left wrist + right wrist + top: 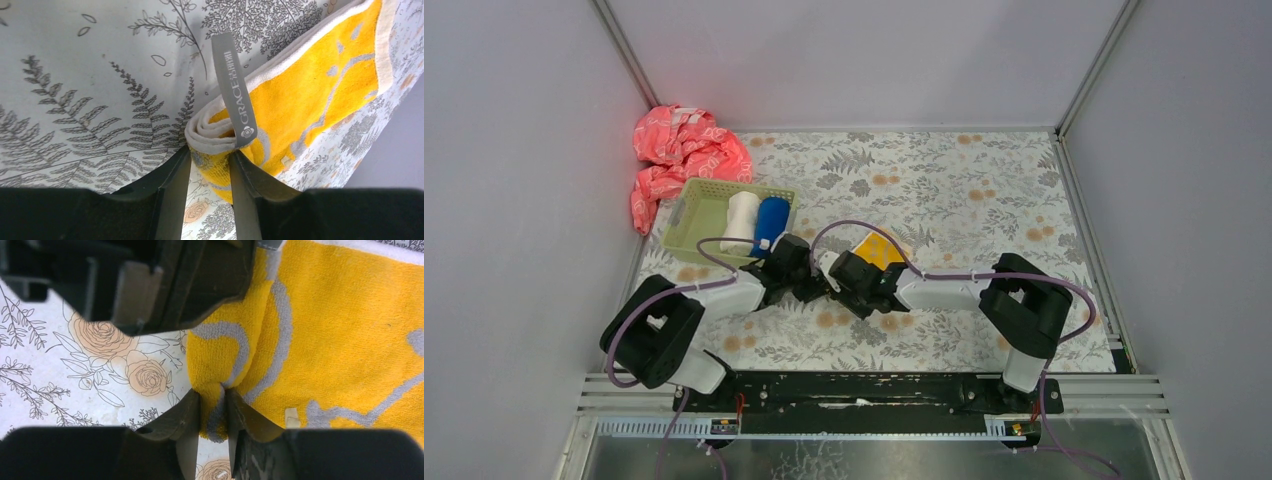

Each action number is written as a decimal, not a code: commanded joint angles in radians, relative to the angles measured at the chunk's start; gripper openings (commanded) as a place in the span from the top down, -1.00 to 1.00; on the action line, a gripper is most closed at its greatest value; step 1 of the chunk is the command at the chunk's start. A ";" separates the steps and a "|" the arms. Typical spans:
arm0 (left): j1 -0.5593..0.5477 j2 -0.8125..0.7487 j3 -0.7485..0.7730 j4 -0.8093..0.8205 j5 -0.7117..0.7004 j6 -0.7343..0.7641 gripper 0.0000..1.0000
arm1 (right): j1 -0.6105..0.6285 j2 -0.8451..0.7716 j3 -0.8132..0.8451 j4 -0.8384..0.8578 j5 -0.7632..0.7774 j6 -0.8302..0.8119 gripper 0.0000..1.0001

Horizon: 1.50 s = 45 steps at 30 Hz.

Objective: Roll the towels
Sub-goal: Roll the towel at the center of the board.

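Observation:
The yellow-orange towel [880, 248] lies on the flowered table cover between the two arms, mostly hidden by them in the top view. Its near end is curled into a small roll [212, 135] with a grey label [235, 90] hanging over it. My left gripper [210, 155] is partly open around that rolled end. My right gripper [214, 397] is shut on a pinched fold of the same towel [340, 330], right beside the left gripper [150, 280]. The cream-white towel [742, 220] and the royal blue towel [772, 224] sit rolled side by side in a green basket [692, 208].
A pink-red patterned cloth [682, 152] is bunched in the back left corner behind the basket. Grey walls close in the table on the left, back and right. Both arm bases stand on the black rail [864, 390] at the near edge.

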 commanded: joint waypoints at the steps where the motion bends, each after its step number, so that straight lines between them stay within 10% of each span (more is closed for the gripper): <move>1: 0.001 -0.025 0.000 -0.180 -0.081 0.048 0.29 | 0.017 0.055 -0.028 -0.037 -0.084 0.002 0.49; 6: 0.002 -0.122 0.008 -0.227 -0.095 0.045 0.18 | -0.068 -0.001 -0.080 0.081 -0.380 0.106 0.89; 16: 0.001 -0.279 0.032 -0.338 -0.123 0.065 -0.19 | -0.307 0.060 -0.234 0.596 -0.986 0.524 0.96; 28: -0.001 -0.115 0.099 -0.216 -0.037 0.085 -0.23 | -0.453 0.356 -0.419 1.592 -1.174 1.258 0.94; 38: -0.010 0.063 0.141 -0.190 -0.052 0.110 0.19 | -0.461 0.367 -0.440 1.436 -1.132 1.198 0.79; 45: -0.010 0.103 0.104 -0.182 -0.046 0.117 0.58 | -0.460 0.158 -0.389 0.841 -0.989 0.816 0.42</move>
